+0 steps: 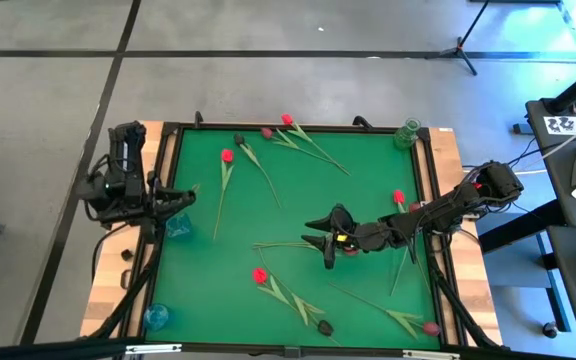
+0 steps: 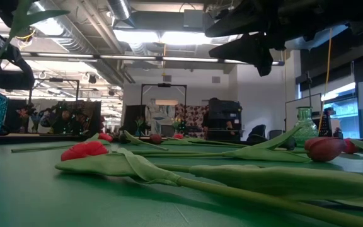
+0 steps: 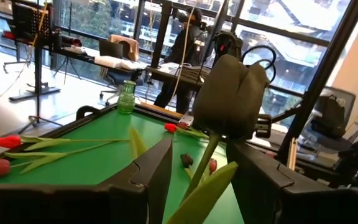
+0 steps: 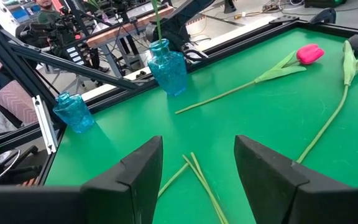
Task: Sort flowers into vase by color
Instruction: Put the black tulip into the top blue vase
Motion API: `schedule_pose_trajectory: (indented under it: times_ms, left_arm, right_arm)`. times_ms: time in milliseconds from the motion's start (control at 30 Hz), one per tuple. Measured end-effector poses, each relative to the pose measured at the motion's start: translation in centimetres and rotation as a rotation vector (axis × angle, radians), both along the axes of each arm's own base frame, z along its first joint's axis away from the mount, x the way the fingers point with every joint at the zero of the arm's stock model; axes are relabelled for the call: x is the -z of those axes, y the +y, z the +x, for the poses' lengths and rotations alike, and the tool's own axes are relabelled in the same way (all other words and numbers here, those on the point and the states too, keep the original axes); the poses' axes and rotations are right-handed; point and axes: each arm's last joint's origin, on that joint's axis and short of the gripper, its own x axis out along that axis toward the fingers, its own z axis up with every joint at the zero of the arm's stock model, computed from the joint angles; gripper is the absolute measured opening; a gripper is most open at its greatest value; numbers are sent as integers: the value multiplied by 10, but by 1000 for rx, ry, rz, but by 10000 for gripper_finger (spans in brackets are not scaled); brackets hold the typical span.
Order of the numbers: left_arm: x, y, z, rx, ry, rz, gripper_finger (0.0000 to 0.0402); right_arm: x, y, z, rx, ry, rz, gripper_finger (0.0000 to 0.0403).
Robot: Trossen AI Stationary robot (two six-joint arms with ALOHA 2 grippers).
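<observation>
A black tulip [image 3: 232,93] stands upright with its stem [image 4: 156,18] in the blue vase [image 4: 166,65] at the table's left edge. My left gripper [image 3: 197,158] is open and level, with its fingers on either side of that stem, a gap showing on both sides. My right gripper [image 4: 194,165] hangs open over the middle of the green table [image 1: 368,180], above two bare stems [image 4: 201,177]. Red, maroon and black tulips lie flat on the table, among them a red one [image 1: 227,156], a red one [image 1: 259,275] and a black one [image 1: 325,327].
A second blue vase [image 1: 156,317] stands at the near left corner and a green vase [image 1: 408,132] at the far right corner. A raised dark frame [image 1: 298,126] runs round the table. People and desks show in the room beyond.
</observation>
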Motion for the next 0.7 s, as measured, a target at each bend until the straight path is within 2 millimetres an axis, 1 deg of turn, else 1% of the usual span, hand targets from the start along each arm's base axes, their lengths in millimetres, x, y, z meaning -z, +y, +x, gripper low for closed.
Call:
schedule_pose_trajectory:
  times_ms: [233, 567, 700]
  left_arm:
    - [0, 2, 2, -35, 8, 28, 150]
    - [2, 1, 2, -22, 22, 102, 150]
    - [4, 0, 3, -27, 19, 106, 150]
  right_arm:
    - [0, 0, 0, -3, 1, -11, 198]
    - [0, 0, 0, -3, 2, -13, 198]
    - [0, 0, 0, 6, 1, -17, 198]
